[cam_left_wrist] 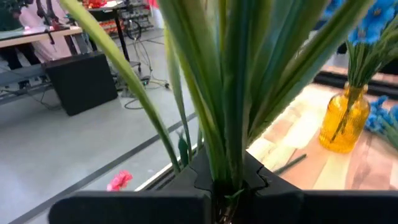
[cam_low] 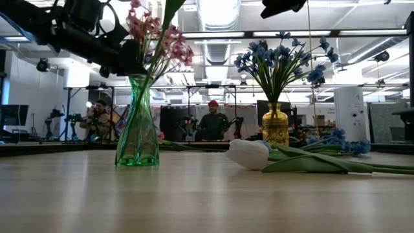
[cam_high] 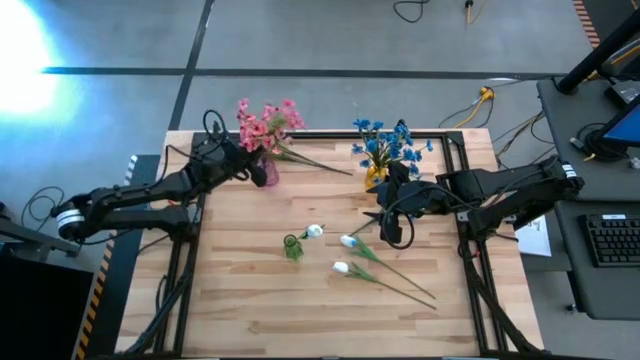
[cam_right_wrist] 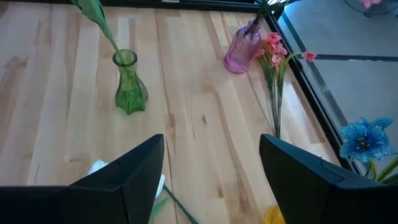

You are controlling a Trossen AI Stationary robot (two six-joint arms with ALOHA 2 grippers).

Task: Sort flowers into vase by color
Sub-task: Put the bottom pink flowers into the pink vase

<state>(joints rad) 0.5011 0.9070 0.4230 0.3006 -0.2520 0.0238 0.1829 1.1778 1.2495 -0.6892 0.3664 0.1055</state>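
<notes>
Flowers, pink [cam_high: 264,124]: bunch stood in the pink vase [cam_high: 269,173] at the far left of the tabletop [cam_high: 250,290]; blossoms pointed away from the near edge. One more pink sprig [cam_high: 318,161] lay flat beside that vase, long axis slanting toward the yellow vase.
Flowers, blue [cam_high: 388,140]: upright in the yellow vase [cam_high: 375,177] at the far right, blossoms fanned above it.
Flowers, white: one [cam_high: 312,232] rested with its stem in the green vase [cam_high: 293,247] at mid-tabletop, leaning right; two others [cam_high: 349,241] [cam_high: 341,267] lay flat, blossoms to the left, stems running toward the near right corner.
Left arm: reached in from the left edge, forearm roughly level, wrist at the pink vase.
Left tool [cam_left_wrist: 227,186]: fully closed on the green stems of the pink bunch, which rose straight out of the grip.
Right arm: reached in from the right edge, wrist angled down near the yellow vase.
Right tool [cam_right_wrist: 211,168]: fingers [cam_right_wrist: 134,171] spread wide, nothing between them, above the lying white flowers.
</notes>
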